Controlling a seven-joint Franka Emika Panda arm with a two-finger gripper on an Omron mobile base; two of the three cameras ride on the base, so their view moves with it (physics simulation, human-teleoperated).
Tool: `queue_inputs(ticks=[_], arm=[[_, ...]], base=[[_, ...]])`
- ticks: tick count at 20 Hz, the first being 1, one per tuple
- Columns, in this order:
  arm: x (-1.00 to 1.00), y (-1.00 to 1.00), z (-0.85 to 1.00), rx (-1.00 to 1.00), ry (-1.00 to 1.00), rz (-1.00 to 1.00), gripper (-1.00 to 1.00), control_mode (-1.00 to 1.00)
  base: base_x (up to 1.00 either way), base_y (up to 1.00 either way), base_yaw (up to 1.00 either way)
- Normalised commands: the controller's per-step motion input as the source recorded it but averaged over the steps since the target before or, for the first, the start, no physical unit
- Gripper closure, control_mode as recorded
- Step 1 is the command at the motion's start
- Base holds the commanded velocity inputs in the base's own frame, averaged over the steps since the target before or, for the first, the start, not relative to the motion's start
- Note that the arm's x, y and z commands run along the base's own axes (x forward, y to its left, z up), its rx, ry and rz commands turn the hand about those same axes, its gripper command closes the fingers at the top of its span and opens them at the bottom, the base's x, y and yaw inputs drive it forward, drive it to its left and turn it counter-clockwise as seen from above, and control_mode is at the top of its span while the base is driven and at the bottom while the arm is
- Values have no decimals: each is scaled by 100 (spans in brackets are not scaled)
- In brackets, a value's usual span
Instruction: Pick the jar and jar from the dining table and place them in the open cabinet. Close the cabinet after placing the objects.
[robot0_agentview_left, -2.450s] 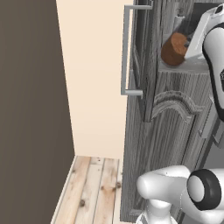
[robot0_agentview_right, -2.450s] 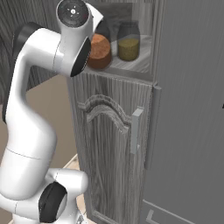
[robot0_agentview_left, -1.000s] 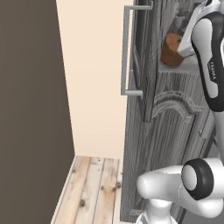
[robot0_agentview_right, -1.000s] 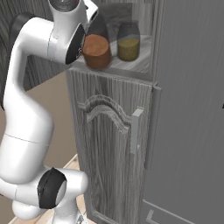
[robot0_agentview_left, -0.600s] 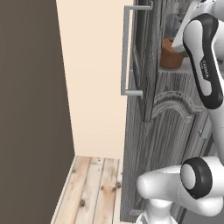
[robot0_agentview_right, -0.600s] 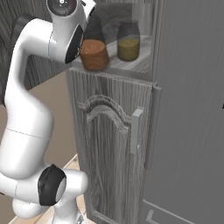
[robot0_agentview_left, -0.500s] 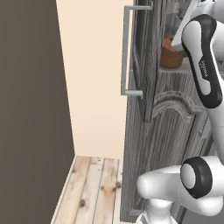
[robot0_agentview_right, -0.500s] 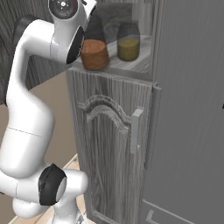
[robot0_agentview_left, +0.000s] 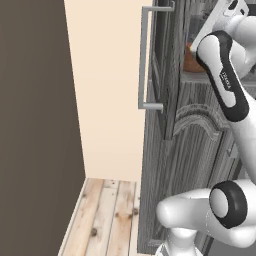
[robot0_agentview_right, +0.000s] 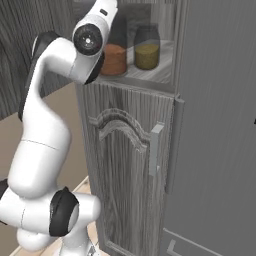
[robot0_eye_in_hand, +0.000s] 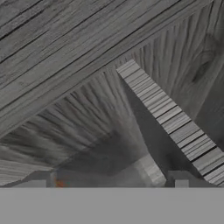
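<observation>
Both jars are seen on the shelf of the open cabinet (robot0_agentview_right: 125, 165), side by side: the reddish-brown jar (robot0_agentview_right: 114, 59) at about 9 o'clock of the olive-yellow jar (robot0_agentview_right: 147, 49), each upright and set back from the shelf edge so that the door (robot0_agentview_left: 160, 80) can be swung past them. The fingers are spread wide and nothing is held between them – the reddish-brown jar stands free, just by the hand. The door is left ajar with its silver bar handle (robot0_agentview_left: 145, 60) facing outward; closing it is judged to be the remaining step.
</observation>
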Motion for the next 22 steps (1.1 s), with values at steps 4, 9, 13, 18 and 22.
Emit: queue_inputs(ticks=[4,9,13,18,22], arm=[[52,-11,-32,2,-37,0,-100,-100],[45,-8,-34,2,-34,0,-100,-100],[29,-7,-31,2,-28,0,-100,-100],[21,-1,-25,1,-17,0,-100,-100],[10,-25,-7,0,-3,0,-100,-100]], base=[[0,0,0],[0,0,0],[0,0,0],[0,0,0],[0,0,0]])
